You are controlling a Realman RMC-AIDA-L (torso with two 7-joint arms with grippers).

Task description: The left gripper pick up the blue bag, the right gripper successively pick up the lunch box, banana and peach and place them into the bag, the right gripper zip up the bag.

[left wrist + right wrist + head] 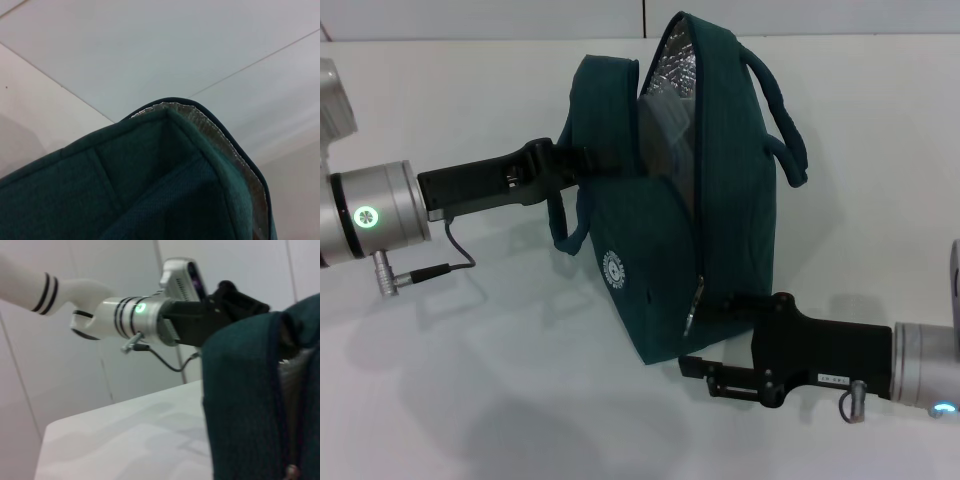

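Head view: I see my left gripper (563,160), jaws clamped on the dark teal fabric blue bag (660,210), holding it over the white surface (500,380); the right gripper (705,335) sits at the zipper's low end, jaw state unclear. The zipper line rises away from it.
Left wrist view: only the bag's foil-lined rim.
Right wrist view: the zipper seam is just beside me.

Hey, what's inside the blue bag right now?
Through the open top of the blue bag silver foil lining and a clear plastic item show. Anything lower is hidden by the fabric walls, so lunch box, banana and peach cannot be confirmed.
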